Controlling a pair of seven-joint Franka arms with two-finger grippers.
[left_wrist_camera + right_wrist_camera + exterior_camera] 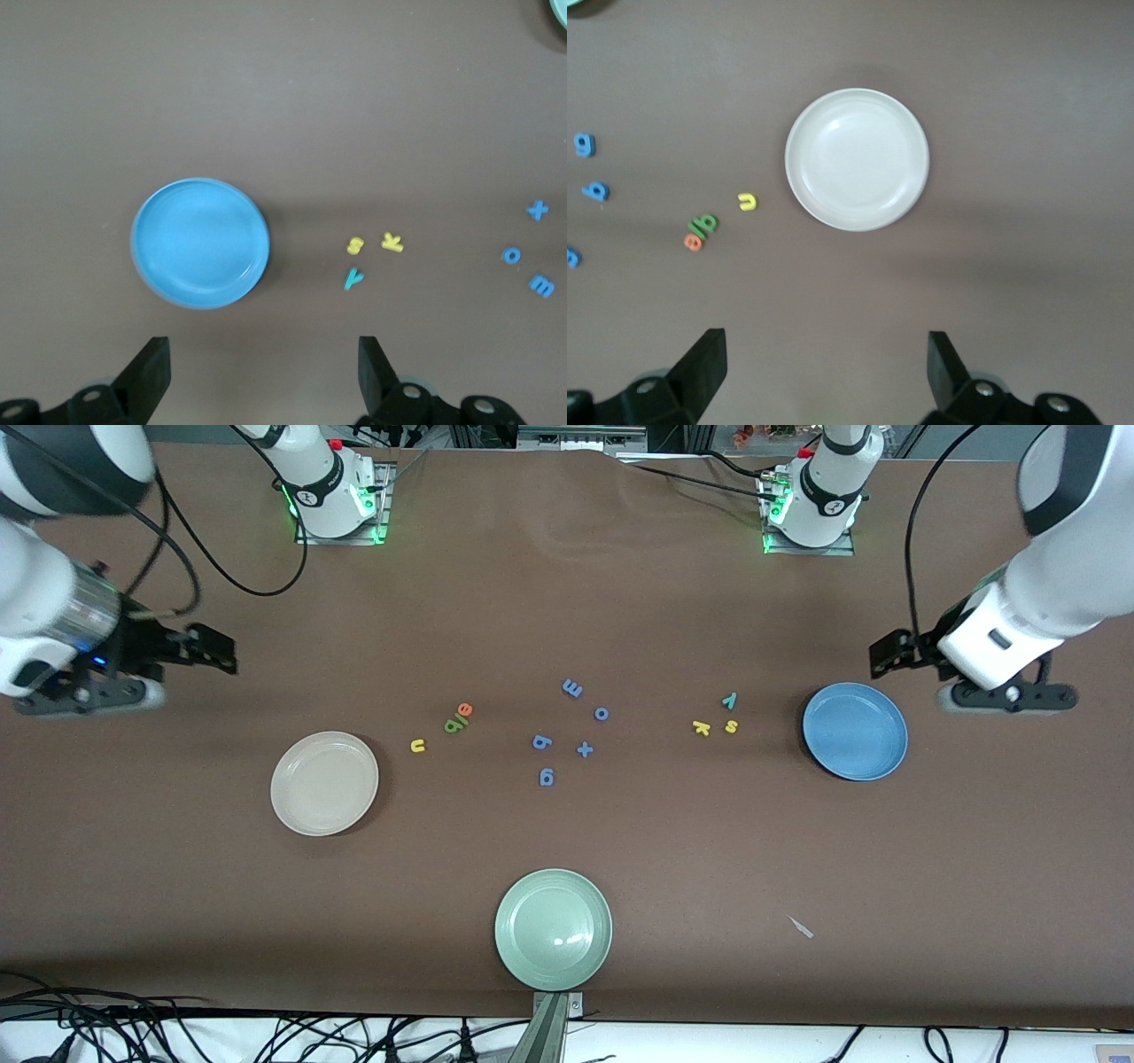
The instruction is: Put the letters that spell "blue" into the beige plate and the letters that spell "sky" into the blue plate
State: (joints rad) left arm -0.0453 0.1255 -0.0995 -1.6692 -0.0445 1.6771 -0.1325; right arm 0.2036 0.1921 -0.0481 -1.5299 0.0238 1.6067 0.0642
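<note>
The beige plate (324,783) (857,159) lies empty toward the right arm's end of the table. Beside it lie a yellow u (417,746) (748,202), a green b (453,726) (709,221) with a dark green l pressed against it, and an orange e (464,709) (694,240). The blue plate (855,731) (200,243) lies empty toward the left arm's end. Near it are a teal y (729,701) (353,279), a yellow k (701,728) (392,241) and a yellow s (731,726) (354,245). My left gripper (888,655) (264,363) hangs open over bare table by the blue plate. My right gripper (215,651) (827,363) hangs open, well off from the beige plate.
Several blue letters and symbols (572,688) lie scattered mid-table between the two groups. A pale green plate (553,928) sits near the front edge. A small pale scrap (802,927) lies on the brown cloth nearer the camera than the blue plate.
</note>
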